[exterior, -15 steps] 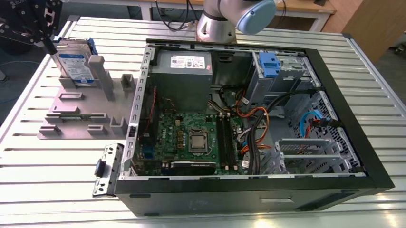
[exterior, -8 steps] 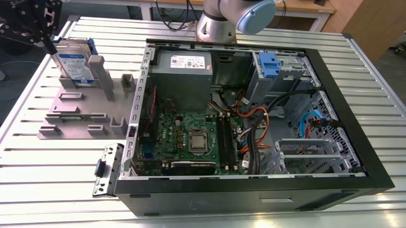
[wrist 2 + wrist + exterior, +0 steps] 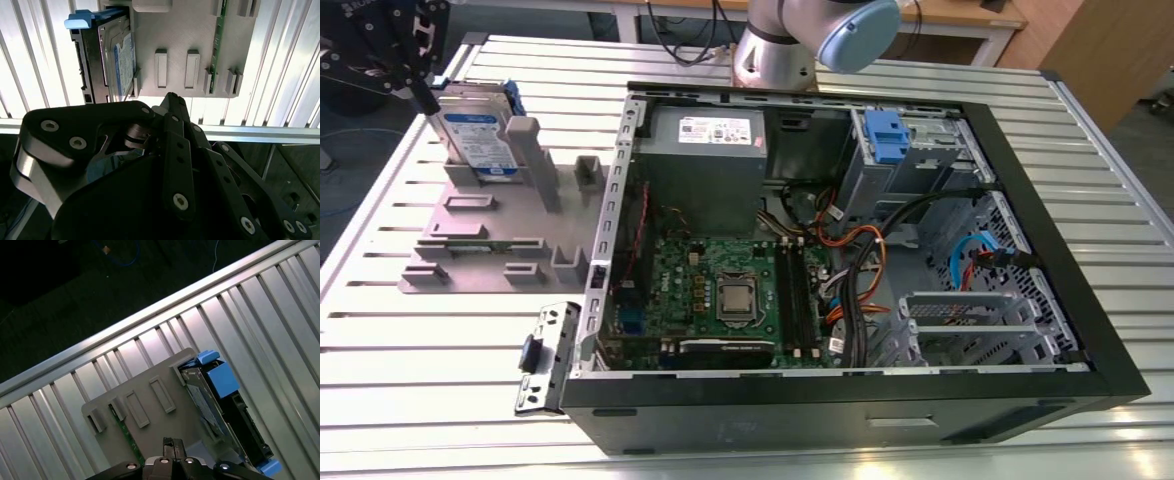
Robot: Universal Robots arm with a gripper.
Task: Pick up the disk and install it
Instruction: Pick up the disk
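End effector (image 3: 424, 100), pressed together and empty, hovers near the disk (image 3: 475, 135), which stands on edge just below, toward the exterior view's right.

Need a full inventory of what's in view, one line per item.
disk: 1, silver-grey, white-and-blue label, blue caddy; upright in the holder, exterior view's left
holder: 1, grey; on the table beside the case
green board strip: 1; on edge in a holder slot
computer case: 1, black, open; on the table
power supply: 1, grey, white label; inside the case
second caddy: 1, blue; in the case's drive bay
motherboard: 1, green; case floor
cables: several, orange, black, blue; inside the case
bracket: 1, grey; on the table by the case
table: 1, silver, slatted
arm: 1, silver, pale blue cap; behind the case
tool: 1, black; close by the disk's top
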